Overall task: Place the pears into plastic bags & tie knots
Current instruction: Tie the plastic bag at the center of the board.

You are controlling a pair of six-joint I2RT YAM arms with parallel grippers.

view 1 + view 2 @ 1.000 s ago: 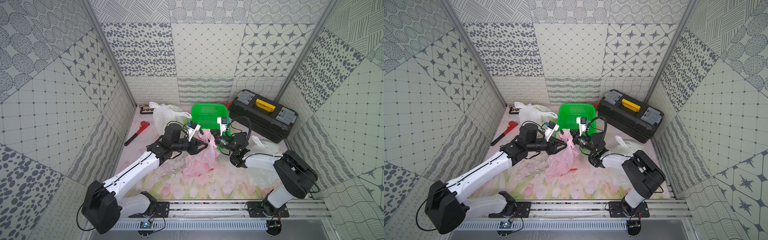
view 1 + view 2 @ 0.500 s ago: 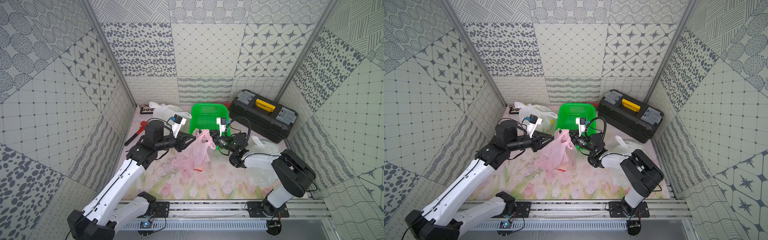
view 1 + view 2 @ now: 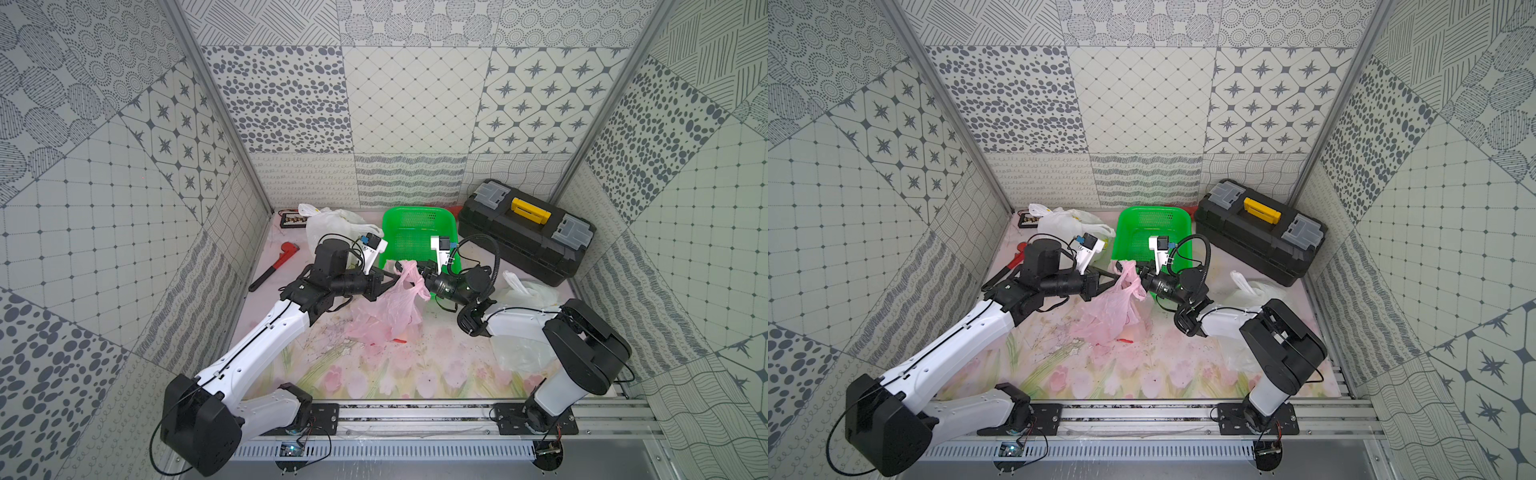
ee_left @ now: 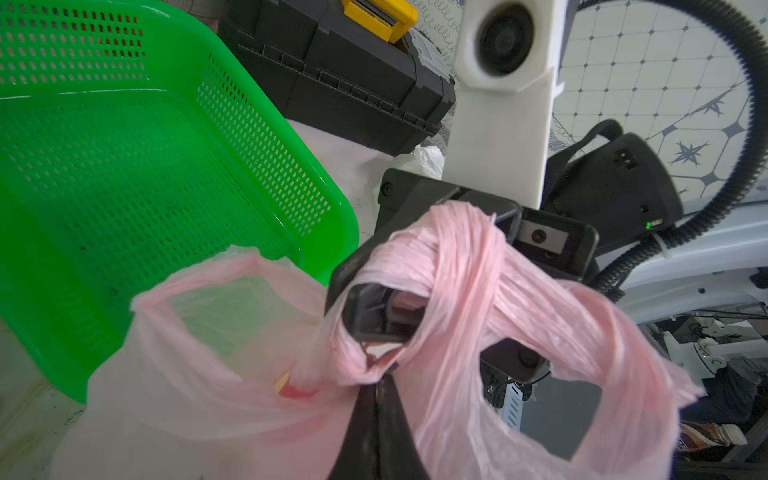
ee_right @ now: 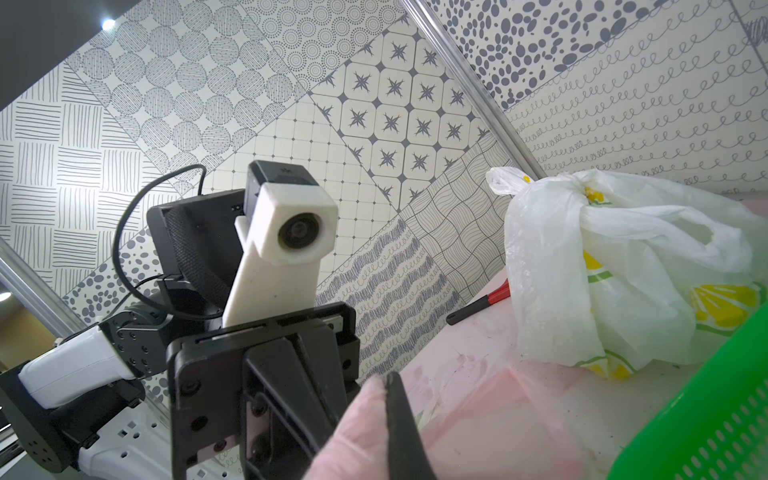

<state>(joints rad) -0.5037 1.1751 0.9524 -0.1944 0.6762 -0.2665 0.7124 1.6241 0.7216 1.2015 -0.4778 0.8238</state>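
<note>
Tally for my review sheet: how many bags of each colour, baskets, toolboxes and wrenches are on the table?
pink bag: 1
white bags: 3, counting the flat one under the right arm as separate
green basket: 1
black toolbox: 1
red wrench: 1
Total: 7

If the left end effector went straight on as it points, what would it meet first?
Likely the right end effector, facing it close ahead, with only the pink bag handle between; depth is unclear.
</note>
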